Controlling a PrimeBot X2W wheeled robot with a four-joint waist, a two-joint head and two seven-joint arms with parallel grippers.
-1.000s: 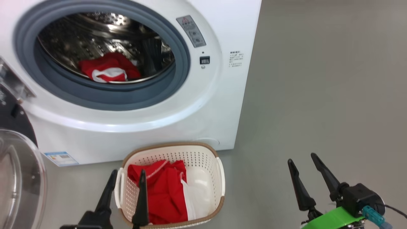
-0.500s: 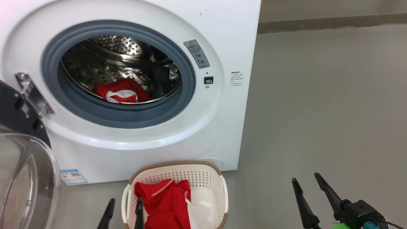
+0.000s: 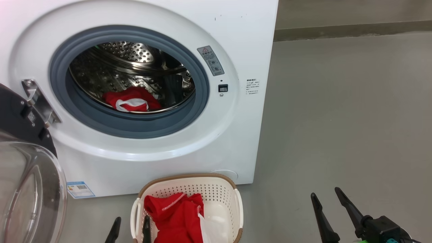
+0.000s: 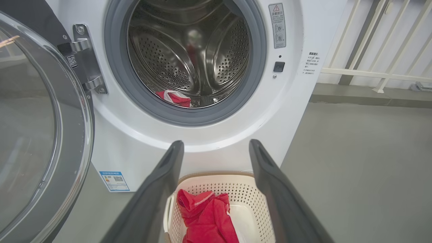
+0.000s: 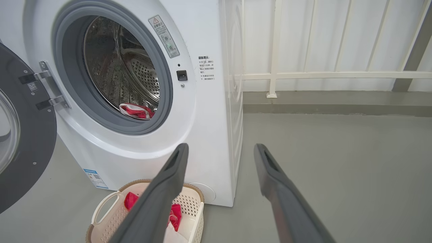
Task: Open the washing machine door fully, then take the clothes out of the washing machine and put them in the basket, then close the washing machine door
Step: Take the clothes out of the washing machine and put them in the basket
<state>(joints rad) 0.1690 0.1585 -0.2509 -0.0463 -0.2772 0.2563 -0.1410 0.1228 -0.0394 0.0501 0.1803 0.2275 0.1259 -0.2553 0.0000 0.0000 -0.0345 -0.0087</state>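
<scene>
We are finding the washing machine door point(image 3: 23, 189) swung open, red clothes point(image 3: 175, 216) lying in the basket point(image 3: 189, 177), one red garment point(image 3: 131, 101) sitting in the drum point(image 3: 111, 74), left claw point(image 3: 131, 219) and right claw point(image 3: 325, 192) both hanging open, empty.

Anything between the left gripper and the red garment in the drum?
Nothing visible. The door is swung out to the left, off the opening. The red garment lies at the drum's front bottom, behind the rubber ring. The left gripper, open, is low by the basket, which sits below the opening, not across it.
</scene>
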